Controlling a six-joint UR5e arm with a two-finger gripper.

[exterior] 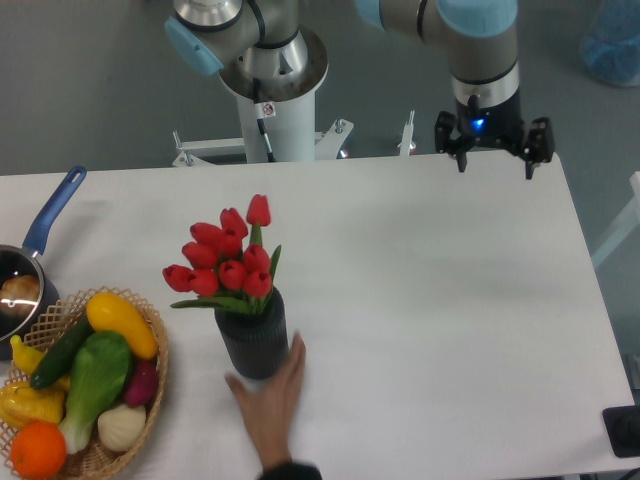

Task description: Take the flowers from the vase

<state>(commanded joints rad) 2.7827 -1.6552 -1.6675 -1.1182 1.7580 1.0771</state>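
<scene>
My tool [494, 160] hangs with fingers spread, pinching nothing, at the tabletop's [430, 300] far edge. The flowers [228, 262] stand in the vase [253, 340] well off to my lower right — light, soft, easily crushed, I judge; I'd pinch the bunched stems just above the mouth.

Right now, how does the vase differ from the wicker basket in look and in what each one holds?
The vase is dark grey, ribbed and upright; the wicker basket is tan, woven, wide and shallow. The vase holds the flowers, red tulips rising above its mouth; the basket holds coloured toy vegetables and fruit. A person's hand touches the vase, not the basket. Both stand on the white table.
</scene>
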